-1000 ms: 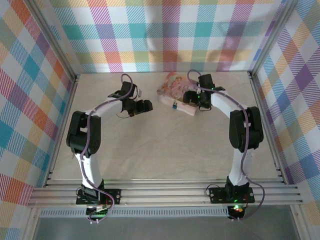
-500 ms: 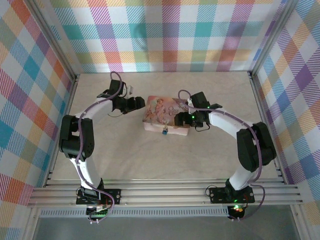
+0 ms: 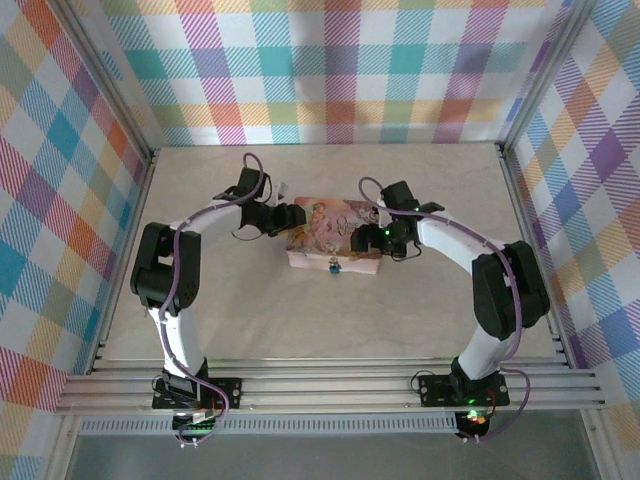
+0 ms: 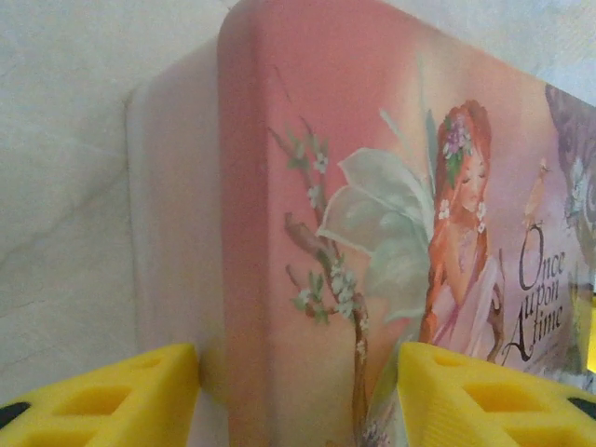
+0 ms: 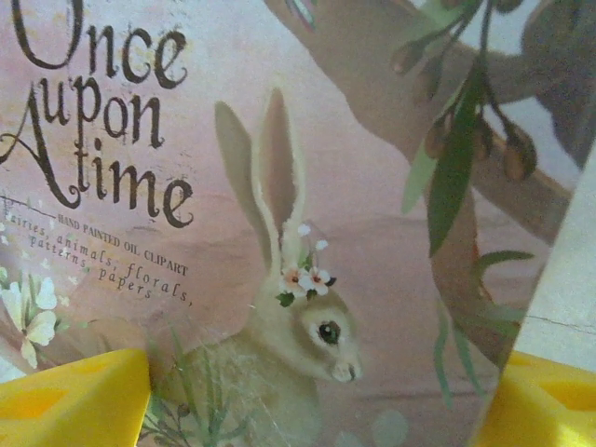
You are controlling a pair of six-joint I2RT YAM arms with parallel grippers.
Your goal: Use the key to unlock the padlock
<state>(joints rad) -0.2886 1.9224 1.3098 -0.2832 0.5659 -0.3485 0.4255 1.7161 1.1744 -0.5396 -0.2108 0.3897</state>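
The pink illustrated tin [image 3: 325,228] lies at mid-table. The tiny blue padlock [image 3: 333,266] hangs on its white front wall. My left gripper [image 3: 291,215] is at the tin's back left corner. In the left wrist view its yellow fingers [image 4: 102,400] stand apart, one beside the pale side wall and the other over the tin lid [image 4: 372,186]. My right gripper [image 3: 368,238] is at the tin's right end. Its fingers [image 5: 74,400] stand wide, one over the rabbit picture on the lid [image 5: 307,307], the other past the edge. Whether either gripper presses the tin is unclear. The key is out of view.
Checked walls [image 3: 330,70] close in the beige table [image 3: 300,320] at the back and both sides. A metal rail [image 3: 330,385] runs along the near edge by the arm bases. Bare table surrounds the tin.
The tin moved from the back right to mid-table with my right gripper alongside it. My left gripper then swung right onto the tin's left corner, its fingers narrowing.
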